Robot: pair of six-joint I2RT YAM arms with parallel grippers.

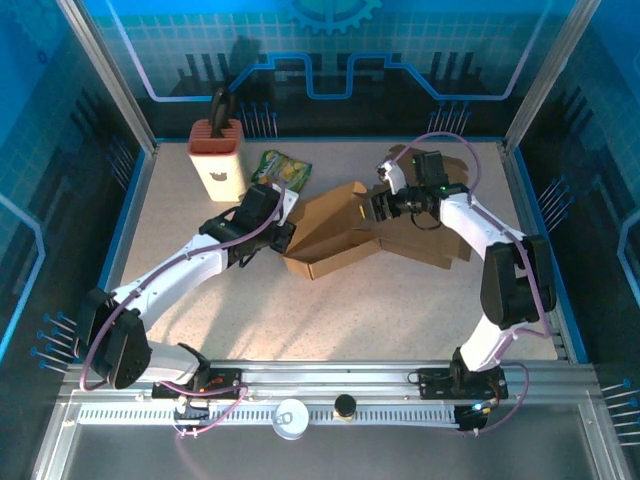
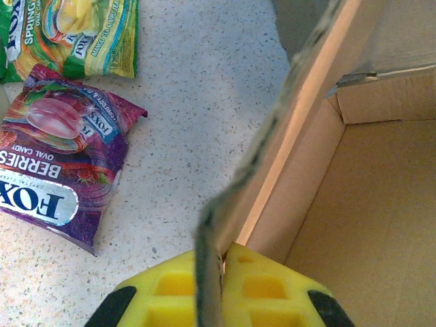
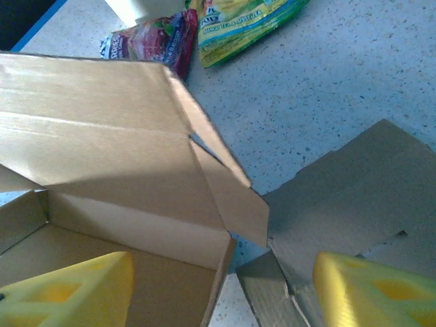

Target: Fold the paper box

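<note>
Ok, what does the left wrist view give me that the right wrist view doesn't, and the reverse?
Left wrist: the left tool clamped on the paper box wall's edge, and the purple bag label is readable. Right wrist: the right tool open, with a flat cardboard sheet beside the box. Both: the box's inside, the purple bag, a green bag, the speckled table.

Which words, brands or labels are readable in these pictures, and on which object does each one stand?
"FOX": purple candy bag, seen upside down.
"BERRIES": same bag.
"OVAL CANDY": same bag.
"SPRING": green candy bag, partly cut off.
Smaller print on both bags: too blurred to read.
The paper box shows no print.
</note>
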